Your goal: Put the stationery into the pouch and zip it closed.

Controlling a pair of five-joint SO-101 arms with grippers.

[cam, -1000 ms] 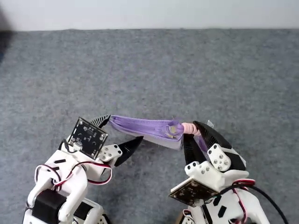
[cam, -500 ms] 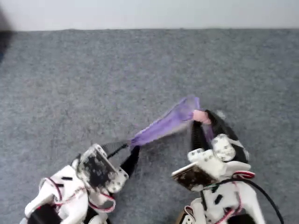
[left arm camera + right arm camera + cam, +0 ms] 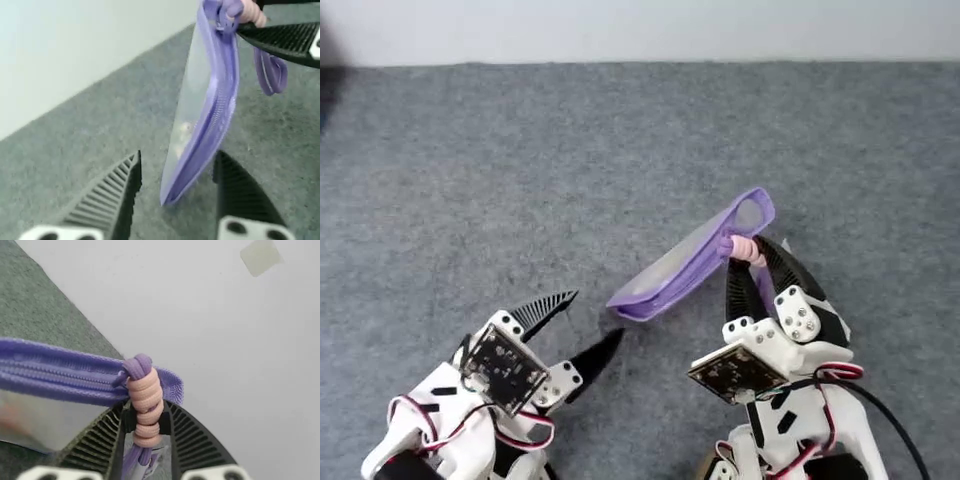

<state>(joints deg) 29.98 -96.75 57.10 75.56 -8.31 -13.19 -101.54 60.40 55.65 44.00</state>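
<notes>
Right gripper [image 3: 745, 262]: pinching the pink coiled cord pull [image 3: 145, 405]. The pouch [image 3: 685, 268] hangs from it, slanting down toward the bench [image 3: 620, 150]. Left gripper [image 3: 592, 315]: has let go of the pouch's far end and drawn back, fingers part open. Zip looks run shut, so probably near done. Pouch is purple woven tape with a glossy clear panel; bench is grey with a felt-like nap.

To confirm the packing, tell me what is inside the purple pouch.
The pouch shows, through its clear side, one small pale item, too blurred to identify. The purple zip band hides the rest. The right gripper pinches its pink pull.
</notes>
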